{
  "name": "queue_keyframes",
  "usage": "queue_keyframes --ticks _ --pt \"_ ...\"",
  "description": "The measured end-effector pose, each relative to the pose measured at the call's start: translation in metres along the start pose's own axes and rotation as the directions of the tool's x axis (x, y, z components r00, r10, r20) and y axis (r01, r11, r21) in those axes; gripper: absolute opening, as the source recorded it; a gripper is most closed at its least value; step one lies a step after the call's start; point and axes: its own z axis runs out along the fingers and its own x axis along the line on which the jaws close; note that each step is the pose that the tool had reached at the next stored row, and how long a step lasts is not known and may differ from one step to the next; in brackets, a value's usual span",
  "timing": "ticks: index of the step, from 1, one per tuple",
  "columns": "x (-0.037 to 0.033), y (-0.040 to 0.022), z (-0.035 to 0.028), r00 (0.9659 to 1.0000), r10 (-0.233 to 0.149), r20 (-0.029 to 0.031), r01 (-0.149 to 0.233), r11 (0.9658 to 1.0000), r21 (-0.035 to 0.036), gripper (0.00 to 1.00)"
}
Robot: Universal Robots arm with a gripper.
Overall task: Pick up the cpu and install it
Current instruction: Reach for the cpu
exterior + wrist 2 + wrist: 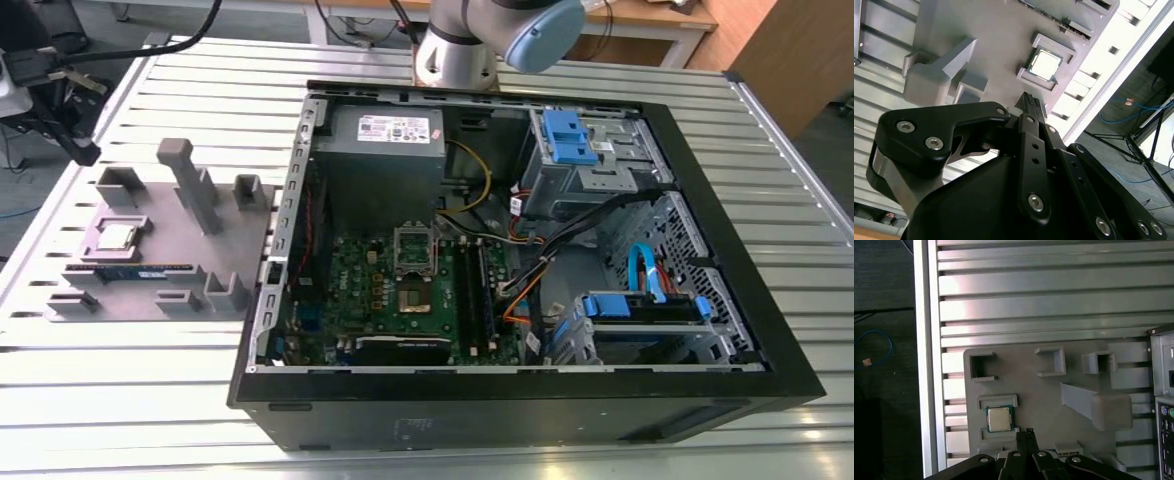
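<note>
The cpu [118, 235] lies flat, silvery face up, in a square framed pocket of a grey holder [174, 250]. The holder sits on the slatted metal bench [134, 400], on the exterior view's left of an open black case [534, 415]. In both wrist views the cpu [1045, 65] [999, 418] sits square in its pocket, with nothing touching it.

The tool [1031, 104] [1027, 432] hangs over the holder [1044, 400] with its tips pressed together and nothing between them. The tips are still well above the height of the cpu and its pocket, clear of the chip.

On the holder, a blue-green memory stick [134, 268] lies just beside the cpu's pocket, on the side nearer the exterior camera. A tall grey post [187, 185] stands between the cpu and the case.

Inside the case the green board [387, 300] lies flat, and its socket [414, 250] near the middle has the frame raised. The arm [487, 40] stands behind the far wall of the case.
</note>
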Motion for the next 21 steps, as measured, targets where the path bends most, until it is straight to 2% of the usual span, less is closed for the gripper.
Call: queue_keyframes --ticks 11,21 --pt "0.0007 -0.0017 0.0026 1.0 0.0 -0.0004 0.0 1.0 0.0003 0.11" --pt "0.0035 -0.0097 0.0158 1.0 0.0 -0.0004 0.0 1.0 0.0003 0.11"
